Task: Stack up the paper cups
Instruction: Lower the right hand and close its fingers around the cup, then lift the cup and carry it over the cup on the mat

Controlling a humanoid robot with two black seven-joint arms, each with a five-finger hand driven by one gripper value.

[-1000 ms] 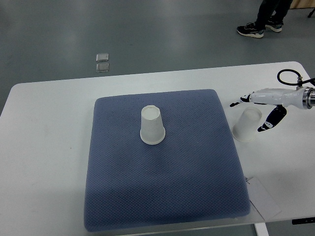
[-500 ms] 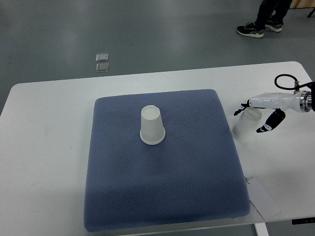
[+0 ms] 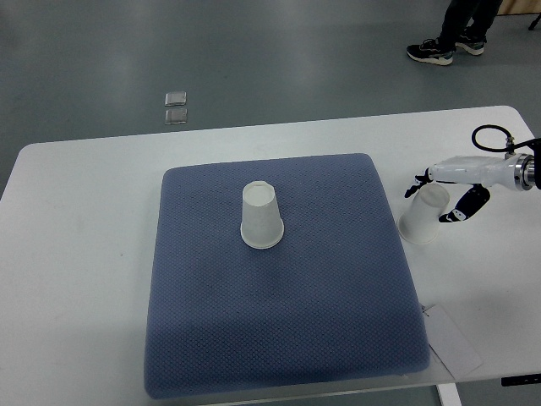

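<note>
Lying across most of the white table (image 3: 84,254) is a blue-grey textured mat (image 3: 279,330), square with rounded corners. Near the mat's middle, a little toward its far side, one paper cup (image 3: 260,216) stands upside down, its wide rim on the fabric. Just off the mat's right edge, on bare table, a second paper cup (image 3: 423,216) also sits inverted and leans slightly. The right robot hand (image 3: 441,196) comes in from the right edge and brackets the top of that second cup, with dark-tipped fingers (image 3: 416,183) at the cup's far-left side and the thumb at its right side; whether they press the cup or only flank it cannot be told. A black cable loops above the wrist. A flat white card (image 3: 452,338) lies at the mat's near right corner. Beyond the table, on the grey floor, two small clear squares (image 3: 176,107) rest, and a person's dark shoes (image 3: 444,49) show top right.
</note>
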